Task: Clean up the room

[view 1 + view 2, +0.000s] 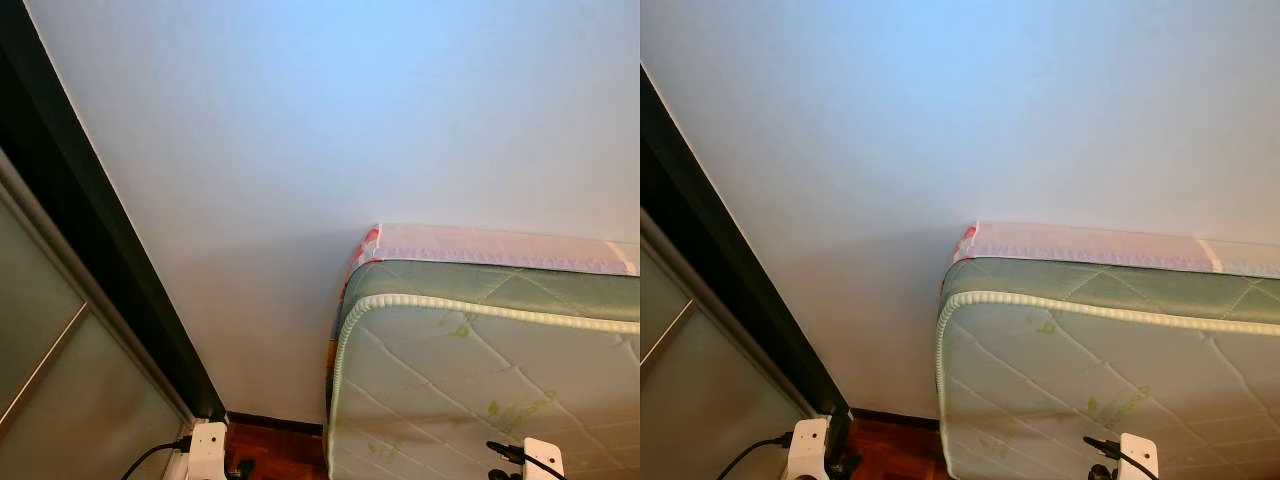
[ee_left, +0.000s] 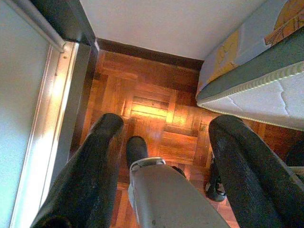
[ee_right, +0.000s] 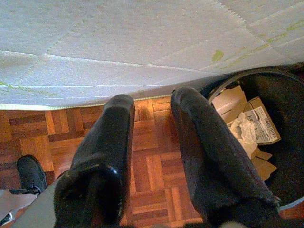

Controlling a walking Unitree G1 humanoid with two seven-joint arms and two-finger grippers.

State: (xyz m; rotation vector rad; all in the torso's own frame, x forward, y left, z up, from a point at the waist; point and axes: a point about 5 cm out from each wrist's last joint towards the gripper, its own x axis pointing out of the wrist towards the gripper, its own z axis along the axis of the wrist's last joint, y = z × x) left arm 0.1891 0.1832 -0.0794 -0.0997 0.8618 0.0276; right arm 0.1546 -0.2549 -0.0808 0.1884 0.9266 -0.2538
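Head cam tilted up: pale wall (image 1: 330, 150), dark door frame (image 1: 90, 240) at left, quilted mattress (image 1: 480, 380) standing on edge against the wall w/ a pink-edged sheet along its top.

Left hand (image 2: 164, 137) – fingers spread, holding nothing, hangs over parquet floor (image 2: 152, 109) betw. sliding-door track (image 2: 57, 109) and mattress corner.

Right hand (image 3: 152, 104) – also spread, empty, just beside mattress edge. Black bin (image 3: 266, 142) w/ cardboard scraps (image 3: 247, 128) sits on floor by the mattress, near the right finger.

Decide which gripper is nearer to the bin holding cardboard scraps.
Right. The right gripper hangs open just beside the bin, over the wood floor. The left gripper hangs open near the sliding door.
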